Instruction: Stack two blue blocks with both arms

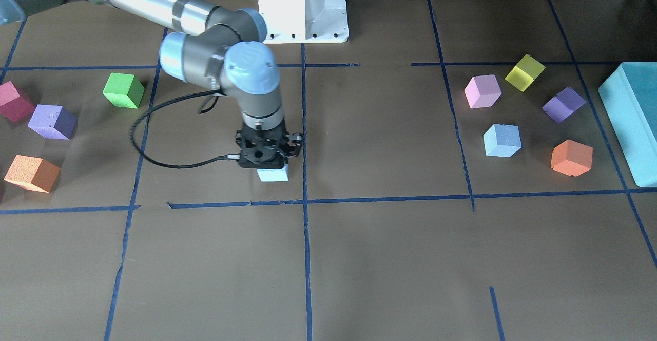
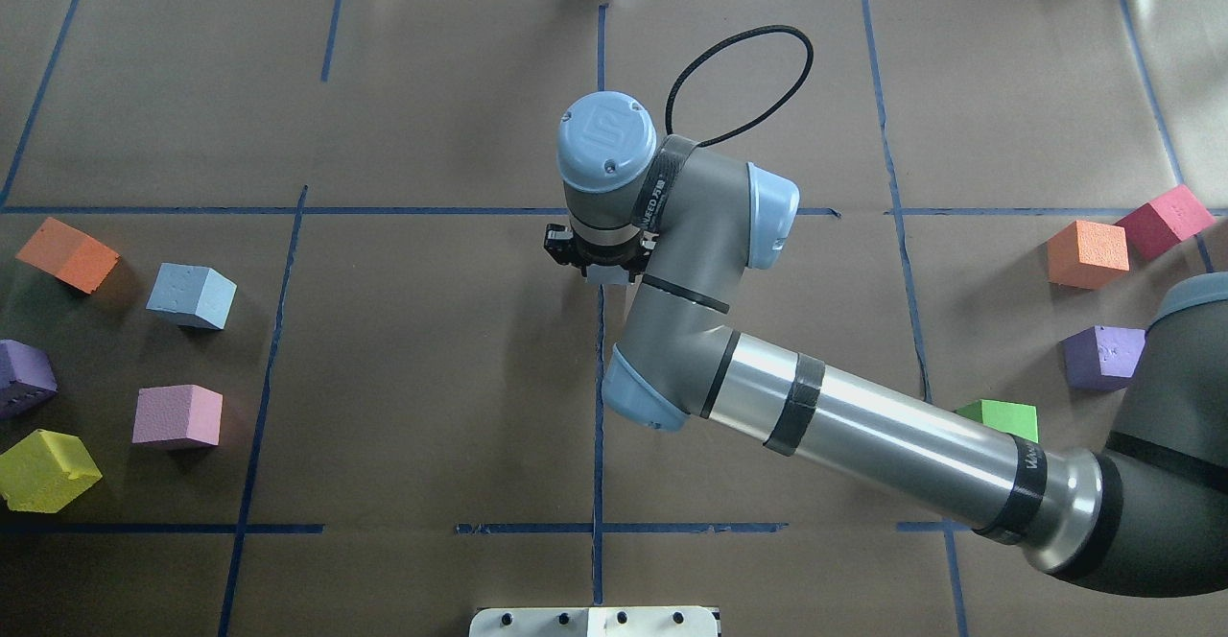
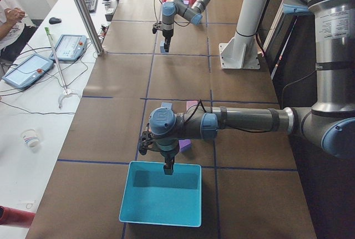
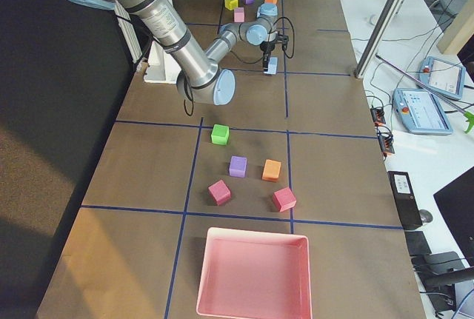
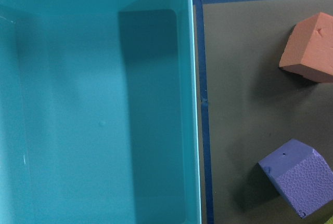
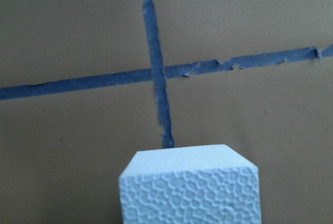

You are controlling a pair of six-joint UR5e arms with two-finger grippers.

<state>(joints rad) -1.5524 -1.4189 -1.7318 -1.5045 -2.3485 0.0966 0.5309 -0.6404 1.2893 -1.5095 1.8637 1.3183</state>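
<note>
On the robot's left side of the desk [image 1: 390,259] we find the second blue block [image 1: 502,140] near 4 other cubes: a pink cube [image 1: 482,91], a yellow cube [image 1: 524,72], a purple cube [image 1: 563,105] and an orange cube [image 1: 571,157], with the teal box [image 1: 629,120] beyond them at the desk's end. The left end effector [image 3: 168,167] hangs over that box, and we cannot tell whether it is open or closed. A blue tape line [image 1: 454,125] runs between this group and the first blue block [image 1: 273,174], which is near the desk's middle, gripped from above by the closed right end effector [image 1: 264,164]; the right arm [image 2: 863,436] hides most of it in the overhead view. A green cube [image 1: 123,90] lies well apart on the robot's right side. Being cubes, the 2 blocks have no long axis: the first is held roughly square to the tape, a flat face up, while the second lies turned, 1 corner toward the operators' side. The first is held clear of the desk. Brown paper covers the desk, marked into a grid with blue tape; a white pedestal [image 1: 303,7] stands at the robot's edge, and a white side bench [image 3: 33,100] carries 2 tablets [image 3: 28,70].
</note>
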